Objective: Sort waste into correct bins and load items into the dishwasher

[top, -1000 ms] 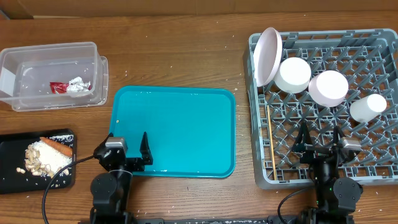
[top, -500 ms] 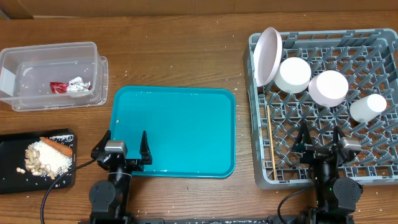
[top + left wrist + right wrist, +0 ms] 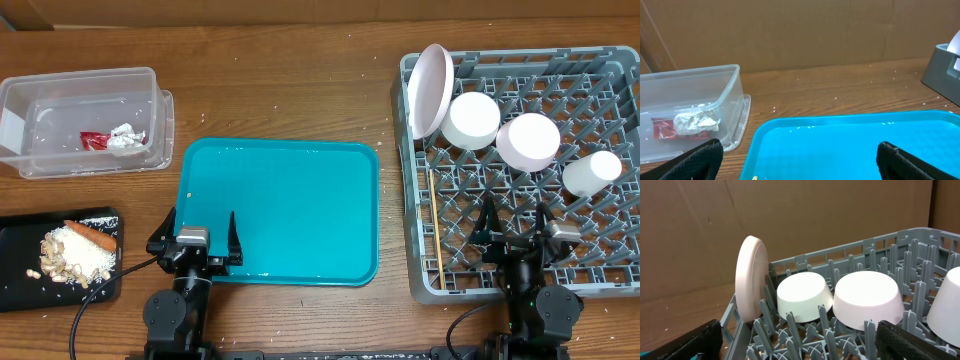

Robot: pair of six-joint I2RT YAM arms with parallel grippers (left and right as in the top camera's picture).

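**Sorting looks finished, both grippers empty**

Your left gripper (image 3: pixel 198 228) hangs at the teal tray's (image 3: pixel 290 200) near edge and your right gripper (image 3: pixel 515 222) over the rack (image 3: pixel 600 245). Both are spread wide and hold nothing.

- **Dry waste:** the wrapper (image 3: pixel 93 141) and napkin (image 3: pixel 124 135) lie in the clear tub (image 3: pixel 50 125).
- **Food waste:** the scraps (image 3: pixel 70 255) and carrot (image 3: pixel 92 236) sit apart on the black tray (image 3: pixel 15 240).
- **Dishes:** in the rack, the plate (image 3: pixel 430 88) stands on edge between pegs. The two bowls (image 3: pixel 471 120) and the cup (image 3: pixel 592 172) sit inverted, likely to drain.
- **Chopsticks:** the chopsticks (image 3: pixel 436 228) lie along the rack's left side.

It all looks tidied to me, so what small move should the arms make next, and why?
Probably none, just rest. The left gripper and right gripper are open and empty; napkin and red wrapper lie in the clear tub, carrot and scraps on the black tray, white dishes and chopsticks in the dish rack.
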